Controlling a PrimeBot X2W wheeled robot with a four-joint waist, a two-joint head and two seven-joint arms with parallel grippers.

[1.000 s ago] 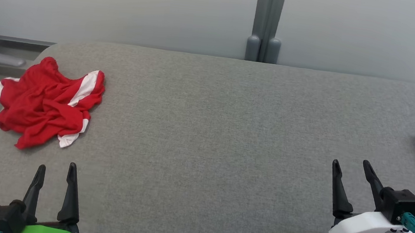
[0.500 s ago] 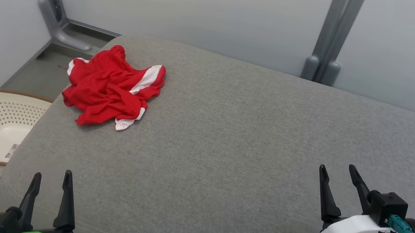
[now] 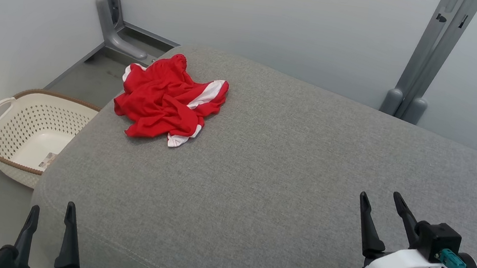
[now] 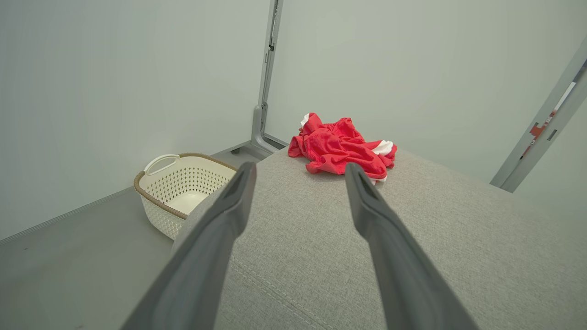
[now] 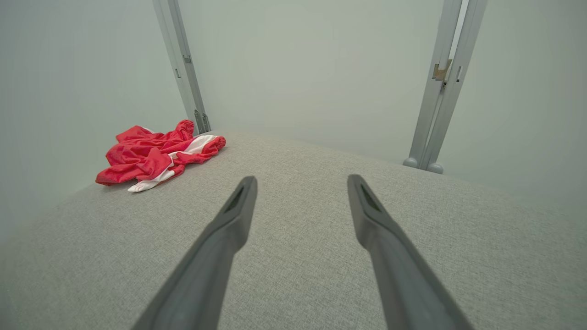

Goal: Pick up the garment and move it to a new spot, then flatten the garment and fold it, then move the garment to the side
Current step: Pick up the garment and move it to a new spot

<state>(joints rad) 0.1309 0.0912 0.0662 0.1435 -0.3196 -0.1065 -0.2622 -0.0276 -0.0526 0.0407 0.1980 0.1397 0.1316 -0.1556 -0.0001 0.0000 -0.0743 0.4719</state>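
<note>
Head view: the garment point(image 3: 168, 99), crumpled red cloth with white bands, lies in the upper left of the frame, near a corner of the grey fabric-covered counter point(image 3: 284, 166); the left tool point(image 3: 54, 206) at lower left and the right tool point(image 3: 380, 194) at lower right both stand wide open, holding nothing, well apart from it; a pale basket point(image 3: 58, 95) sits at far left.

Left wrist view: the garment point(image 4: 341, 149) lies just above centre, beyond the 2 spread fingers.

Right wrist view: it lies at middle left.

It looks light, soft and limp, likely to sag when lifted; a raised fold or the white-banded hem seems the best hold.
</note>
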